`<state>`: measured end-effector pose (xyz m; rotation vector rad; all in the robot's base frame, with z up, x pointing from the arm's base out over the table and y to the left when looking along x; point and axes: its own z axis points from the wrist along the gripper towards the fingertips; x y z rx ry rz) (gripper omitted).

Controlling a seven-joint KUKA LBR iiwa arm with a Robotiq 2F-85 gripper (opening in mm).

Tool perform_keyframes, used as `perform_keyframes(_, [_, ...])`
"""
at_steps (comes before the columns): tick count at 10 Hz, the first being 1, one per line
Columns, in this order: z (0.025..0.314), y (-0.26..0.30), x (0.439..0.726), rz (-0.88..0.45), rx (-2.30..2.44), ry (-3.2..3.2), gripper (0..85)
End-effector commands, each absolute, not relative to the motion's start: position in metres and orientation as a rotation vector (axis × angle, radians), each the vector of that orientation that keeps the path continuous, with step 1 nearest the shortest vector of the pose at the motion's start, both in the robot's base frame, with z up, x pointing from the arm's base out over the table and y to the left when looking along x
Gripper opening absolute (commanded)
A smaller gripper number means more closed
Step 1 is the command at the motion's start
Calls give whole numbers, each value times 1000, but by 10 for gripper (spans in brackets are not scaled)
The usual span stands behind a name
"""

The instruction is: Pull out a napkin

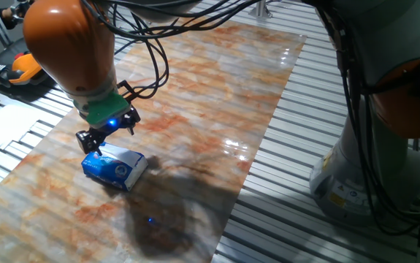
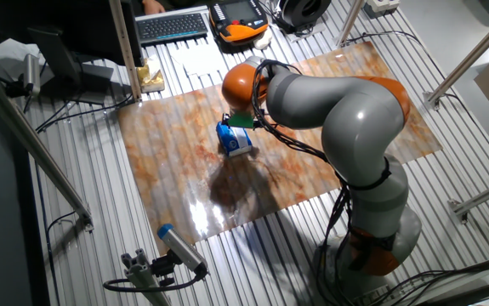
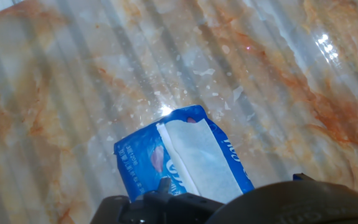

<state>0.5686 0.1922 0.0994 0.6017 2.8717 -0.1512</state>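
Marbled orange-and-white board [image 1: 195, 95] covers the slatted metal table [image 1: 319, 175], with a keyboard [image 2: 173, 26] at the far edge. On the board lies a blue-and-white tissue packet [image 1: 115, 167], directly under the fingers of the gripper [image 1: 98, 142], which hangs just above one end of it. Along the packet's top the white napkin [image 3: 197, 158] shows, lying flat in the opening. The fingers are spread.

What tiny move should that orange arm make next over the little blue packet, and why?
Probably lower a little onto the white napkin. The gripper hovers right above one end of the blue packet, and the napkin lies exposed along the packet's opening, not yet pulled out.
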Motion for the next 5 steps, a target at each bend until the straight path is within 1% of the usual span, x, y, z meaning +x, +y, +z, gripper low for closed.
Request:
perform_keyframes(1, [99, 192, 569, -153, 601, 2871, 850])
perform_keyframes(5, [100, 192, 569, -141, 603, 2875, 850])
